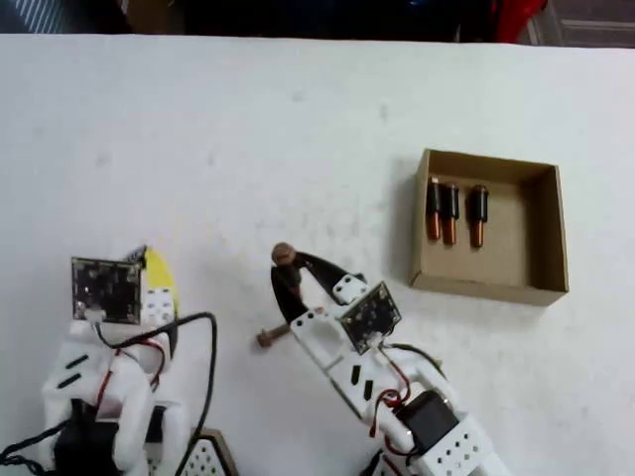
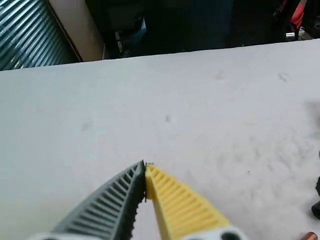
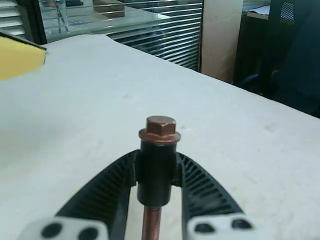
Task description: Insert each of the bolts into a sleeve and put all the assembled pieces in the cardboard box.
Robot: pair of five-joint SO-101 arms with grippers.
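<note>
Right gripper [image 3: 157,167] is clamped on the black sleeve [image 3: 155,182], with the copper bolt [image 3: 160,129] through it, near the cardboard box [image 1: 486,285], where three finished pieces [image 1: 451,213] lie. Next, I reckon: swing over the box and let go. Left gripper [image 2: 145,172] is pinched together, empty.

We see a broad white matte tabletop [image 1: 248,129], faintly speckled with small marks. Beyond its far edge stand grey-blue slatted window blinds [image 2: 25,35], with a plain beige wall panel [image 2: 80,25] just beside them (the room behind is dark). A bright red object [image 1: 516,18] lies past the table's far edge; we cannot tell what it is.
</note>
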